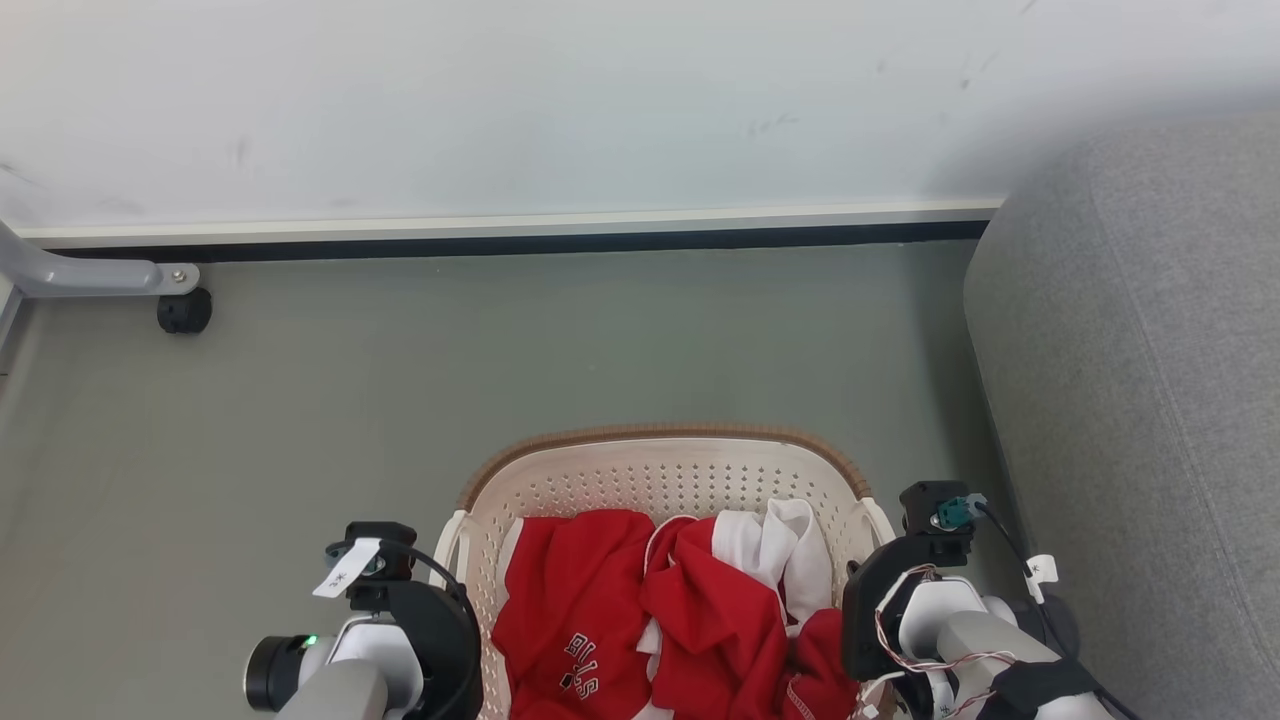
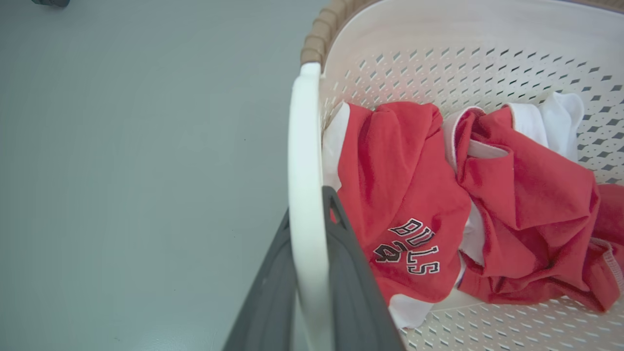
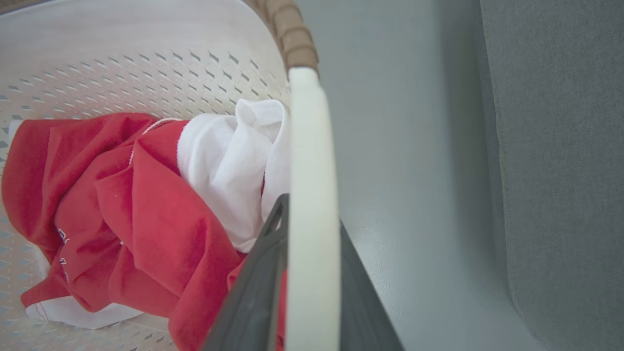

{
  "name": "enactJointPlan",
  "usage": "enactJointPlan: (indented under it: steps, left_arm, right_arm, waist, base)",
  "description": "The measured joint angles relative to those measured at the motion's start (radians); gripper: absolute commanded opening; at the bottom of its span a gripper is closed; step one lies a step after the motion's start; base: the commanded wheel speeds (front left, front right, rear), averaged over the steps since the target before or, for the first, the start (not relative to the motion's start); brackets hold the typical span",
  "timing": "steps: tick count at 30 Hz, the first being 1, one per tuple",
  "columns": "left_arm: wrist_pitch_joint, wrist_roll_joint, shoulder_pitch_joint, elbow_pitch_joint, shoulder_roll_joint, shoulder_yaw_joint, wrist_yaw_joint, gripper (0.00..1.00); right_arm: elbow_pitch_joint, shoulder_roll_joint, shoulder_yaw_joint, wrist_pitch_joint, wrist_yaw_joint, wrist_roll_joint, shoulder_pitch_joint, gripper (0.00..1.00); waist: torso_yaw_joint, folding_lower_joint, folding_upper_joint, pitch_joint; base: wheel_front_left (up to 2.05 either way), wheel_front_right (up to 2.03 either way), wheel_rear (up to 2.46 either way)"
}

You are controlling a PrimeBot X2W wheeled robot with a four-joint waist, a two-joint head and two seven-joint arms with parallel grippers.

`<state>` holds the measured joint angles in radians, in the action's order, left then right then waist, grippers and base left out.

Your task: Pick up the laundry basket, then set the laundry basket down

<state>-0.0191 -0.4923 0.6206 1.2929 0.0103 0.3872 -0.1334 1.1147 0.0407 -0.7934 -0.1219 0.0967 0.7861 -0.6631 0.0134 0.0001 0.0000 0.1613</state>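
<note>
1 laundry basket (image 1: 660, 436) sits low in the middle of the head view, over the grey-green floor (image 1: 400, 400) and well short of the floor's far edge, where a dark skirting strip (image 1: 500, 243) meets the white wall (image 1: 500, 100). I cannot tell whether its base touches the floor. Its right side is near the grey sofa (image 1: 1150, 400) that covers the floor's right edge.

The basket has 2 white handles, 1 on each short side. The left gripper (image 2: 308, 204) is clenched on the left handle (image 2: 303, 146), with 1 dark finger (image 2: 263, 302) pressed against the handle's outer face and 1 against its inner face, towards the clothes. The right gripper (image 3: 312, 212) grasps the right handle (image 3: 312, 161) in the same way, with 1 finger (image 3: 253, 292) on the basket side and 1 on the floor side. Each handle runs straight up between its 2 fingers, and the brown woven rim starts just past the handle's far end.

Inside, crumpled red clothing (image 2: 399, 165) with white trim lies on the perforated bottom, against the left wall and spreading across to the right. 1 fold carries the lettering "BULLS". 1 bunched white cloth (image 3: 229, 161) lies touching the right handle side. How many separate garments there are I cannot tell.

At the floor's far left corner stands 1 black caster (image 1: 183, 310) under 1 grey metal leg (image 1: 80, 275)
</note>
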Motion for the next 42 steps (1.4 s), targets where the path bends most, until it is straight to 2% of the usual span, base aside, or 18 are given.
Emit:
enactJointPlan:
  steps: [42]
  left_arm:
    - [0.004,-0.016,-0.047,0.001,0.001,0.008,0.0,0.0]
  right_arm:
    - [0.019,0.0,-0.087,0.0,0.009,0.088,0.016,0.0]
  waist:
    - [-0.011,-0.0001,0.0,-0.053]
  base:
    - [0.0,0.0,0.0]
